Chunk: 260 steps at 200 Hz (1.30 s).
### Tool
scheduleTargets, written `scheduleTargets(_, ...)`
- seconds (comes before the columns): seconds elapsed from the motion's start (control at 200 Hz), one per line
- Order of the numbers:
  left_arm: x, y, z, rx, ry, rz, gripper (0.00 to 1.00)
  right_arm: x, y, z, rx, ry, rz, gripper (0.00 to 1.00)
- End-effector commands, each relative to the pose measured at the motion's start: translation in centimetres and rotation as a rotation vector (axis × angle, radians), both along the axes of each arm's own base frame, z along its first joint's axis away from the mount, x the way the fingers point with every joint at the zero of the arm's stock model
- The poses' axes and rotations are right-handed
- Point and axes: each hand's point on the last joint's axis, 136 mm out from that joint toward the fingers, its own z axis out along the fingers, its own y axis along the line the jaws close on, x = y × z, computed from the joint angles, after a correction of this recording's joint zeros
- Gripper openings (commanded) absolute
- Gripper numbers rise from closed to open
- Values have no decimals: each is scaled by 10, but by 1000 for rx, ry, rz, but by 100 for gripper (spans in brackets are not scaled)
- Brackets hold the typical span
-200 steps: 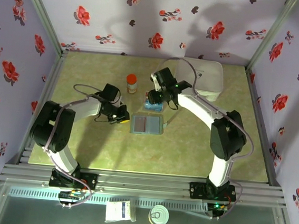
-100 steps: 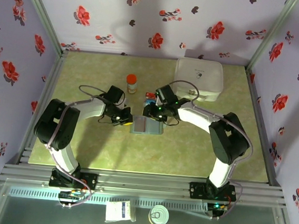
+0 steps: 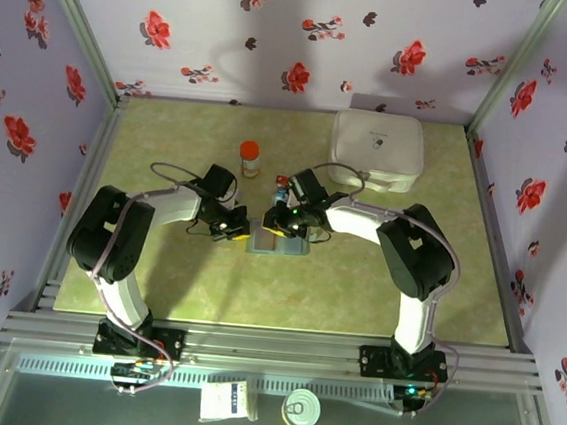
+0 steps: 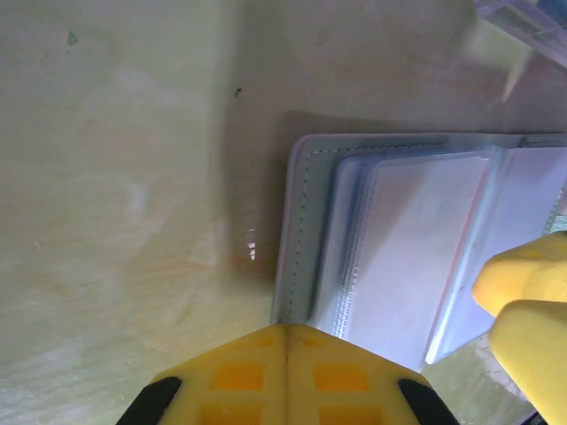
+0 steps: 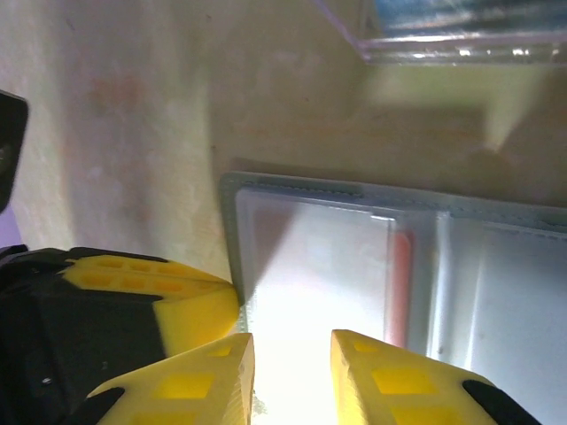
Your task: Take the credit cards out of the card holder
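Grey-blue card holder (image 4: 298, 232) lies open, sleeves (image 4: 416, 257) clear; left end effector (image 4: 285, 341) closed, right end effector (image 5: 291, 347) parted.

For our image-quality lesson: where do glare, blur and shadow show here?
Right wrist: glare whitens the card holder at the blurred right gripper. Left wrist: soft, left gripper blurred. Top external: sharp, arm shadows on the back wall.

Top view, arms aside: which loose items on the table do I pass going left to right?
bottle → card holder → white case
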Motion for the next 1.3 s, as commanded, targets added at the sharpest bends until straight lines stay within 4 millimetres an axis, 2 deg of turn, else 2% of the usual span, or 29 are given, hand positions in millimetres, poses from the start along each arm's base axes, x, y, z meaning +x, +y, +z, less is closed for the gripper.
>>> scheduleTargets(0.0, -5, 4, -8, 43, 17, -18, 2, -4, 4, -4, 7, 23, 9, 30)
scheduleTargets(0.38, -4, 5, -9, 50, 22, -18, 1, -8, 4, -16, -14, 52, 29, 27)
scheduleTargets(0.715, -5, 9, -11, 74, 24, -19, 1, -4, -23, -15, -159, -6, 9, 27)
scheduleTargets(0.91, -4, 10, -8, 74, 20, -19, 1, -6, -26, -19, -165, 3, 12, 27)
scheduleTargets(1.07, 0, 10, 0, 65, -6, -7, 1, -6, -26, -19, -138, 9, -3, 24)
scheduleTargets(1.295, 8, 3, 24, 13, -49, 10, 1, -4, -29, -25, -92, 27, -39, 20)
